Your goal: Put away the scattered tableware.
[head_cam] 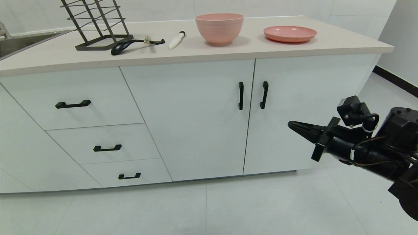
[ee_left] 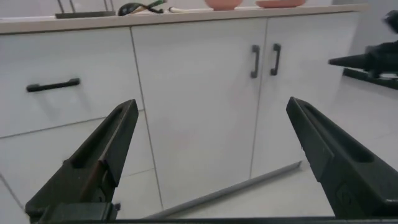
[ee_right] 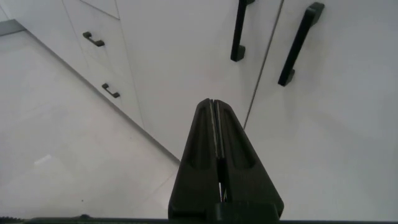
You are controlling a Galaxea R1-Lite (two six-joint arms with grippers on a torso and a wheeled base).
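Note:
On the beige counter (head_cam: 196, 52) stand a pink bowl (head_cam: 219, 28) and, to its right, a pink plate (head_cam: 290, 33). Left of the bowl lie a white-handled utensil (head_cam: 176, 39), chopsticks (head_cam: 149, 40) and a black ladle (head_cam: 130, 45). My right gripper (head_cam: 291, 124) (ee_right: 213, 109) is shut with nothing in it, low in front of the right cabinet door (head_cam: 303, 111), pointing left toward the door handles (head_cam: 264, 95) (ee_right: 300, 43). My left gripper (ee_left: 211, 134) is open and empty, facing the cabinet front from farther back.
A black wire dish rack (head_cam: 98, 24) stands at the counter's back left, beside a steel sink (head_cam: 19, 42). Below are three drawers (head_cam: 73, 104) on the left and two closed doors (head_cam: 192, 117). White tiled floor (head_cam: 209, 209) lies in front.

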